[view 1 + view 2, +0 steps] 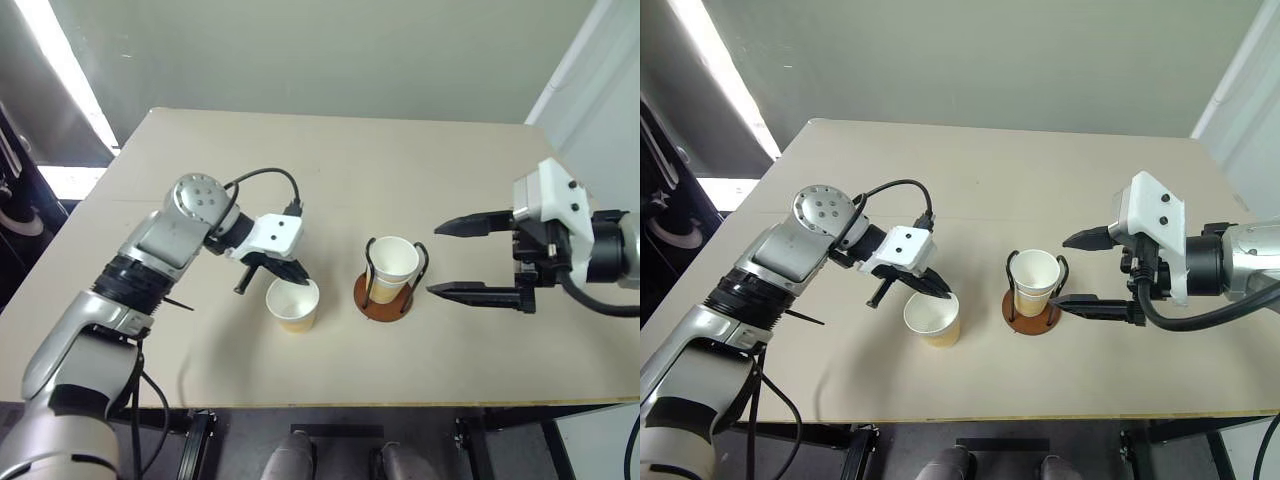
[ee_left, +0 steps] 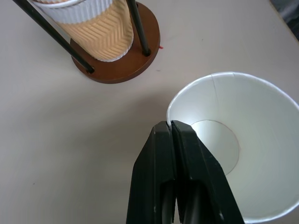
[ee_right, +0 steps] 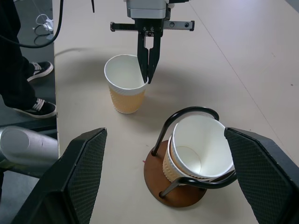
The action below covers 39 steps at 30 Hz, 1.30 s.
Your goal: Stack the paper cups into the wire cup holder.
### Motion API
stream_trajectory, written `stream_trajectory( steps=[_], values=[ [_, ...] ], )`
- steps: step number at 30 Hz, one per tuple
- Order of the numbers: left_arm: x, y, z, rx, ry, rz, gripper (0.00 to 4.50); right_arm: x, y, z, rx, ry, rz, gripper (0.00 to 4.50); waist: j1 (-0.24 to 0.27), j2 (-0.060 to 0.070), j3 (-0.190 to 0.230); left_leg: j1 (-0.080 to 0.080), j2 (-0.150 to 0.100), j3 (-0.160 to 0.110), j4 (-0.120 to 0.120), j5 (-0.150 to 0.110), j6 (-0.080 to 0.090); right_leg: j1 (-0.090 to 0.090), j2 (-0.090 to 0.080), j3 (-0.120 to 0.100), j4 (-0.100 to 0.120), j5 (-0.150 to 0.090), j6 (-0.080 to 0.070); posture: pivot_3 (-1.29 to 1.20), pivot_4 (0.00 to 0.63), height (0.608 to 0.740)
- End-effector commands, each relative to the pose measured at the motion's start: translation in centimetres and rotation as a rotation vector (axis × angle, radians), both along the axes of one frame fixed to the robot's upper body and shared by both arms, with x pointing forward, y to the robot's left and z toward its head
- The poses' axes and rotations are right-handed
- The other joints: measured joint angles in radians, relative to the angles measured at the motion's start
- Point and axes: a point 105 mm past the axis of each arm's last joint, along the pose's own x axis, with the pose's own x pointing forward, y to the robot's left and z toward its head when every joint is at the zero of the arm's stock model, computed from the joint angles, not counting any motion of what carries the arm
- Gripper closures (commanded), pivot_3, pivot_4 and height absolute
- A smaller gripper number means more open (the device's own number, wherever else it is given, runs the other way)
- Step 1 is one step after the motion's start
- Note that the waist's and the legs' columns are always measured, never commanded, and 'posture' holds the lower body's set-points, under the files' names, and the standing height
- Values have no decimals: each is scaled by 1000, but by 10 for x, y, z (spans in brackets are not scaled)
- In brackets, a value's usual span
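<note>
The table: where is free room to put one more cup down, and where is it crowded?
The table is bare across its far half, beyond both arms. It is crowded near the front: the loose cup pinched by the left end effector, the cup holder with cups inside, and the open right end effector beside it.

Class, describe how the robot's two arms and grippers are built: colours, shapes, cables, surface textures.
The left arm has silver shells, black joint bands and a round silver cap dotted with holes. A black cable loops to its white wrist block. The left gripper has slim, tapering black fingers. The right gripper sits on a white block with black cabling; its fingers have cross-hatched black pads.
</note>
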Motion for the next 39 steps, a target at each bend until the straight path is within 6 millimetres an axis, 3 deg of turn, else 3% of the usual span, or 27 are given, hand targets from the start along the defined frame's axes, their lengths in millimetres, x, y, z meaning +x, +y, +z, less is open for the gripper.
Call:
stream_trajectory(
  steps=[1,20,39],
  values=[
    [-7,-3,12,-1,3,-47,4449,-1,-3,9,-3,-51,-16,375,0,0,0,0,0,0,0,0,0,0,0,0,0,0,0,0,150,740],
    [-8,-3,32,-39,-6,-29,4449,-1,-4,9,-2,-45,-13,375,0,0,0,0,0,0,0,0,0,0,0,0,0,0,0,0,150,740],
    [-1,0,79,-138,-58,12,4449,1,-6,8,-9,-36,-16,375,0,0,0,0,0,0,-1,0,0,-1,0,0,-1,0,0,0,150,740]
  ],
)
